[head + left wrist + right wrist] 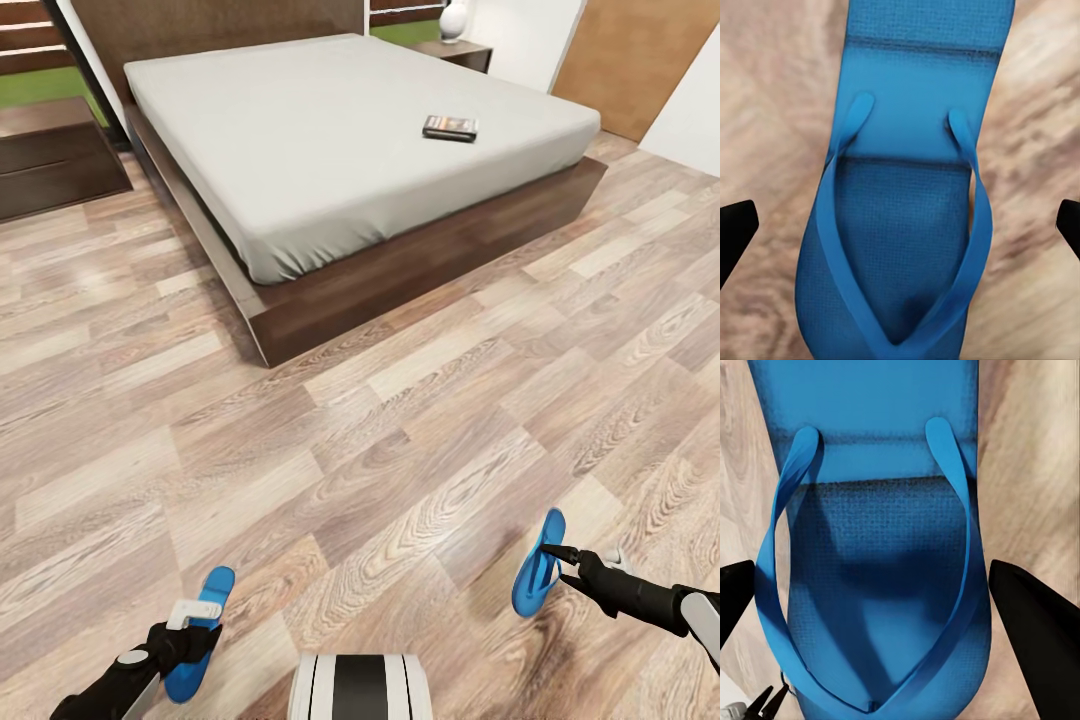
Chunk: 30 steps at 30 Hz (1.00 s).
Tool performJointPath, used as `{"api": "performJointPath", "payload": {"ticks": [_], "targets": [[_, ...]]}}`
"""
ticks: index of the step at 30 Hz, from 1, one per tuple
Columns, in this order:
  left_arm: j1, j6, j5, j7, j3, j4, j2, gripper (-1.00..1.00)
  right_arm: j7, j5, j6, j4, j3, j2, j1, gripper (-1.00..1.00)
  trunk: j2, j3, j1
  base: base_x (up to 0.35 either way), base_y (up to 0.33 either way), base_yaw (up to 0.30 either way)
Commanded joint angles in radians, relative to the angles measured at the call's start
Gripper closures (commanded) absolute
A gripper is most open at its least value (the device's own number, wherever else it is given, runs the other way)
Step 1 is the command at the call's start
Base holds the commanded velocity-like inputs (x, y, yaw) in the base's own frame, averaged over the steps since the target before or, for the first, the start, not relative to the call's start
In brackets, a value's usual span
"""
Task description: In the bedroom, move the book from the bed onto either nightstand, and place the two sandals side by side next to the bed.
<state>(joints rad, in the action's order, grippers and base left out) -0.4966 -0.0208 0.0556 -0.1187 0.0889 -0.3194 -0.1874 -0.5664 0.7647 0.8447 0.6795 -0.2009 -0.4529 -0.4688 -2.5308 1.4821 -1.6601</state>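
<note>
Looking from the head, I see each bright blue flat sandal (203, 630) (537, 565) under its own gripper (190, 622) (556, 560), heels toward the grey bed (330, 140), where the dark paperback book (449, 127) lies. Left wrist: jaws spread, released, straddling the sole (900, 225). Right wrist: jaws closed on the sandal, holding it.

bright blue flat sandals with y-shaped straps: two, one at the left (200, 640), one at the right (537, 563).
small dark-covered paperback book (449, 127): one.
large low bed with light-grey mattress and dark brown wooden frame (420, 270): one.
low dark brown wooden nightstands: two, one on each side of the bed (55, 160) (462, 52).
white rounded lamp (453, 20): one.
black robot grippers: two, left (185, 640) and right (572, 565).
</note>
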Motion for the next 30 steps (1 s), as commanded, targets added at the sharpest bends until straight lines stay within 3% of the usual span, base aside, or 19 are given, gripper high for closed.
{"api": "performJointPath", "payload": {"ticks": [1, 6, 13, 22, 30], "targets": [[0.0, -0.002, 0.006, 0.0, 0.008, 0.0, -0.001, -1.0, -0.003, 0.001, 0.007, 0.0, -0.003, 0.0, -0.001, 1.0, 0.0, 0.005, 0.0, 0.0, 0.0, 0.0], [0.0, -0.002, 0.006, 0.0, 0.008, 0.0, -0.001, -1.0, -0.003, 0.001, 0.007, 0.0, -0.003, 0.0, -0.001, 1.0, -0.002, 0.024, -0.002, 0.0, 0.0, 0.0], [0.0, -0.002, 0.006, 0.0, 0.008, 0.0, -0.001, -1.0, -0.003, 0.001, 0.007, 0.0, -0.003, 0.0, -0.001, 1.0, -0.002, 0.024, -0.002, 0.0, 0.0, 0.0], [0.0, -0.002, 0.006, 0.0, 0.009, 0.0, -0.001, -1.0, -0.003, 0.001, 0.007, 0.0, -0.003, 0.0, -0.001, 1.0, -0.004, 0.059, -0.007, 0.0, 0.0, 0.0], [0.0, -0.002, 0.006, 0.0, 0.008, 0.0, -0.001, -1.0, -0.003, 0.001, 0.007, 0.0, -0.003, 0.0, -0.001, 1.0, -0.004, 0.059, -0.007, 0.0, 0.0, 0.0]]}}
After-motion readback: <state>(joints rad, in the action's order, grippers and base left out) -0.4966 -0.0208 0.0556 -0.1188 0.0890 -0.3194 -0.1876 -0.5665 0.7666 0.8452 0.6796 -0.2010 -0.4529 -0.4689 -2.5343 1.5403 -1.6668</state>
